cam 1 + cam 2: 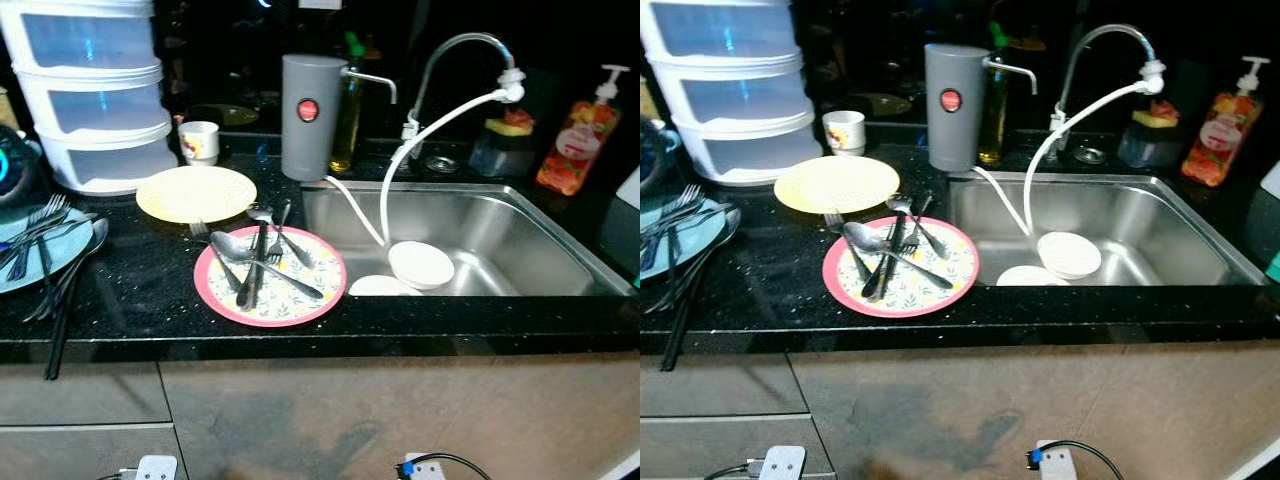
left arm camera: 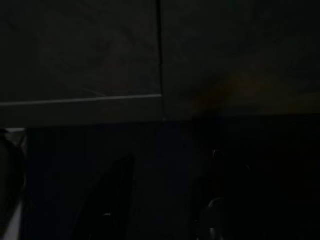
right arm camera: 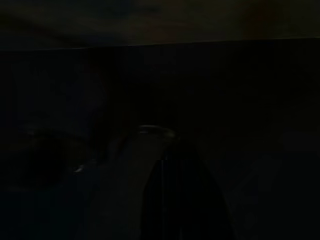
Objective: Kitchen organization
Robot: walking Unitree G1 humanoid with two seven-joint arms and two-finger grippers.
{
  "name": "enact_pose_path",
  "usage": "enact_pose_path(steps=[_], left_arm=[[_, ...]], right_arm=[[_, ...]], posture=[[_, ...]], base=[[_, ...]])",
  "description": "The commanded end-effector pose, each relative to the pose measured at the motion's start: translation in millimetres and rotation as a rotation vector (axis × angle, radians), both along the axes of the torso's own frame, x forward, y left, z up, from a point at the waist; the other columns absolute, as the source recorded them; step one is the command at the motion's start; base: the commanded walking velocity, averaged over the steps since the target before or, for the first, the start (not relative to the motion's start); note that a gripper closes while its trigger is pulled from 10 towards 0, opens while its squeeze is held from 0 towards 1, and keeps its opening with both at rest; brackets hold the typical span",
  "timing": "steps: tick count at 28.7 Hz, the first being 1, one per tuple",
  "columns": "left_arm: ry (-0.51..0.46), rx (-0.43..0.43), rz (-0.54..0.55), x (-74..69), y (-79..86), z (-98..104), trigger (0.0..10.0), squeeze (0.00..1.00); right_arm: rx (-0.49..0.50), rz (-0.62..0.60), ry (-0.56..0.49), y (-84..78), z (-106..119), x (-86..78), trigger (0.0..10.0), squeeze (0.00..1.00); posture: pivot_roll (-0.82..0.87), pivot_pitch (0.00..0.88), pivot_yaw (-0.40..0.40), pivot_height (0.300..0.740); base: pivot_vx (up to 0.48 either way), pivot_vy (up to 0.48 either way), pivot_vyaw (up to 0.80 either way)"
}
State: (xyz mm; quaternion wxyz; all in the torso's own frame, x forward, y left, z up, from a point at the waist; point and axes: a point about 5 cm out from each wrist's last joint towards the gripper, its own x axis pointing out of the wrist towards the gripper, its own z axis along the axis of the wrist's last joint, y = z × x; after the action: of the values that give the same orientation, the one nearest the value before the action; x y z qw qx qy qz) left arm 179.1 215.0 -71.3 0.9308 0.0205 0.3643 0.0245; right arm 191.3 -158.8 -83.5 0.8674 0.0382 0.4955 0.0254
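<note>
A pink-rimmed floral plate (image 1: 300, 297) lies on the black counter beside the sink, with spoons, forks and a knife (image 1: 255, 262) piled on it. Behind it sits a pale yellow plate (image 1: 196, 192). At the far left a teal plate (image 1: 20, 262) carries forks (image 1: 35, 225) and dark chopsticks that hang over the counter edge. Two white bowls (image 1: 420, 264) rest in the steel sink (image 1: 520, 240). In their very dark wrist views my left gripper (image 2: 160, 200) and right gripper (image 3: 170, 200) are moving in the shade below the counter.
A grey water filter (image 1: 308, 115), a small cup (image 1: 200, 141) and stacked clear containers (image 1: 95, 95) stand at the back. The tap (image 1: 460, 50) has a white hose running into the sink. A soap bottle (image 1: 578, 140) stands at the back right. Cabinet fronts lie below the counter edge.
</note>
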Motion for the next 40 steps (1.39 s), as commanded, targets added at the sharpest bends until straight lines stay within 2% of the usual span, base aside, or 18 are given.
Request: enact_pose_path(steps=[1,8,10,20,21,25,30,33,40], left_arm=[[-0.001,0.013,-0.031,2.0,3.6,1.9,10.0,0.0],[0.004,-0.001,-0.053,11.7,-3.1,4.0,10.0,0.0],[0.011,-0.006,-0.085,16.5,-10.4,4.2,10.0,0.0],[0.042,-0.039,-0.077,7.3,-23.1,-3.3,10.0,0.0],[0.057,-0.041,-0.054,-0.5,-21.8,-6.9,10.0,0.0],[0.072,-0.038,-0.009,-10.3,-16.8,-10.6,10.0,0.0],[0.075,-0.024,0.031,-14.2,-6.3,-10.8,10.0,0.0],[0.067,-0.017,0.043,-11.4,-1.5,-8.8,10.0,0.0],[-0.028,-0.005,0.096,8.4,16.4,6.3,10.0,0.0]], right_arm=[[0.009,-0.029,0.006,-4.2,-2.1,-4.8,10.0,0.0],[-0.001,-0.062,-0.006,-13.1,-1.4,-4.8,10.0,0.0],[-0.014,-0.077,-0.008,-15.3,-0.8,-4.0,10.0,0.0],[-0.047,-0.035,0.009,-17.6,-3.6,-10.4,10.0,0.0],[-0.058,-0.01,0.017,-17.6,-5.1,-13.6,10.0,0.0],[-0.061,0.005,0.018,-16.3,-6.0,-15.6,10.0,0.0],[-0.061,0.033,0.01,-9.1,-5.9,-14.0,10.0,0.0],[-0.056,0.047,0.005,-4.8,-5.4,-12.4,10.0,0.0],[-0.057,0.143,0.003,4.7,-3.9,-8.2,10.0,0.0]], posture=[[0.07,0.022,-0.042,0.74],[0.05,0.0,-0.005,0.74],[0.01,0.0,0.01,0.74],[0.01,0.0,-0.013,0.74],[0.01,0.007,-0.02,0.74],[0.02,0.013,-0.029,0.74],[0.03,0.019,-0.032,0.74],[0.05,0.025,-0.045,0.74],[0.06,0.036,-0.091,0.74]], base=[[0.0,0.0,0.0],[0.0,0.0,0.0],[0.0,0.0,0.0],[0.0,0.0,0.0],[0.0,0.0,0.0],[0.0,0.0,0.0],[0.0,0.0,0.0],[0.0,0.0,0.0],[0.0,0.0,0.0]])
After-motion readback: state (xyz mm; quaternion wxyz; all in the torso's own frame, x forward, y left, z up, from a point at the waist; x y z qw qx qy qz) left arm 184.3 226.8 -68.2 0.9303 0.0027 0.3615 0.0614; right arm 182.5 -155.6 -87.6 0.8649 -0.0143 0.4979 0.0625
